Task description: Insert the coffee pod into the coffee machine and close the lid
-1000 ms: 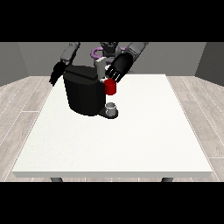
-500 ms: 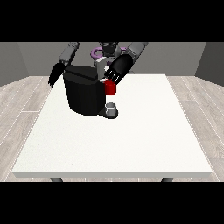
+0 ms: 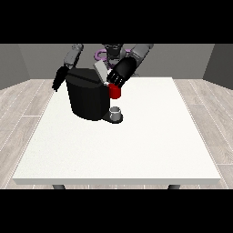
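The black coffee machine (image 3: 88,98) stands at the back left of the white table (image 3: 136,150). Its grey lid (image 3: 100,71) is tilted up above the top. The hand at the view's right (image 3: 120,73) is against the lid's right side, just above a red thing at the machine (image 3: 114,91). A small grey thing (image 3: 116,112) sits on the machine's base below the red thing; I cannot tell if it is the pod. The hand at the view's left (image 3: 59,78) hangs beside the machine's left edge with straight fingers, holding nothing.
The robot's torso (image 3: 111,51) stands behind the machine at the table's far edge. Wooden floor surrounds the table.
The hand at the view's right has come down and slightly leftward against the lid. The hand at the view's left has barely moved.
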Available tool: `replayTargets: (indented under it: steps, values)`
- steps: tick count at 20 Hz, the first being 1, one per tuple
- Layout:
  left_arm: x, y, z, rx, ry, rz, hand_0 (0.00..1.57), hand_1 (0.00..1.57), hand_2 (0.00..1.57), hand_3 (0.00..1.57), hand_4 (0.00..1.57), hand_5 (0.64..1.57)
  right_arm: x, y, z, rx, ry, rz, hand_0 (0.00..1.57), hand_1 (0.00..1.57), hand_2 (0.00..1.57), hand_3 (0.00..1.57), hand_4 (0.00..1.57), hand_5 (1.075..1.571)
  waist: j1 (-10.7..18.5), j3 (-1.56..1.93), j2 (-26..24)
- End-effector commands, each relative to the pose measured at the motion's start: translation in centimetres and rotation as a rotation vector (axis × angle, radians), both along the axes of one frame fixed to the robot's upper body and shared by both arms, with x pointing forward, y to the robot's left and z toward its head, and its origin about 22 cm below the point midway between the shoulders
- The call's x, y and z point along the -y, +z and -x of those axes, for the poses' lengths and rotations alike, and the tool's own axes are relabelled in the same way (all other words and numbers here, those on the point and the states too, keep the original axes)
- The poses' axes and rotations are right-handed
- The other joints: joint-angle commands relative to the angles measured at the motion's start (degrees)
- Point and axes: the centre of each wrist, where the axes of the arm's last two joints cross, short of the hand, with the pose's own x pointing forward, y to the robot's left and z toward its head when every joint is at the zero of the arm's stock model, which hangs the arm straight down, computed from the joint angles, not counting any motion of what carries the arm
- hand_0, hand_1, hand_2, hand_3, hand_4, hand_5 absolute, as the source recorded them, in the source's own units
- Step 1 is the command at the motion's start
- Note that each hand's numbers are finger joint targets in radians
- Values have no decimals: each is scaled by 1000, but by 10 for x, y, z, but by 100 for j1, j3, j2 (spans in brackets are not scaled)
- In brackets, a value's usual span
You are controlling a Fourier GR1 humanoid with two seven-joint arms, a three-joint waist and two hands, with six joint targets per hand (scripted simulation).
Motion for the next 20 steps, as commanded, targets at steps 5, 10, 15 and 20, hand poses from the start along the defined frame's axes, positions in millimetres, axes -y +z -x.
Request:
replayTargets:
  steps: [5, 10, 15, 20]
  values:
    - [5, -21, 0, 26, 17, -98, 1216, 1216, 1228, 1104, 0, 1571, 14, 0, 0, -5, -12, -11, 0, 0, 0, 0, 0, 1571, -11, 1, -29]
    - [-15, 3, 2, 94, 46, -154, 1160, 1160, 1178, 1050, 0, 1571, -4, 9, 0, 10, -8, -6, 0, 0, 0, 0, 0, 1571, -133, 1, 154]
    - [-18, -11, 1, 63, 14, -104, 1117, 1117, 1136, 985, 0, 1571, 20, 8, -1, 6, -5, 8, 0, 0, 0, 0, 42, 1571, -23, 1, 151]
    - [-13, 11, 1, 157, 19, -55, 1206, 1206, 1179, 956, 0, 1571, 3, 17, -7, 25, -11, -8, 0, 0, 0, 0, 144, 1571, -109, 0, 340]
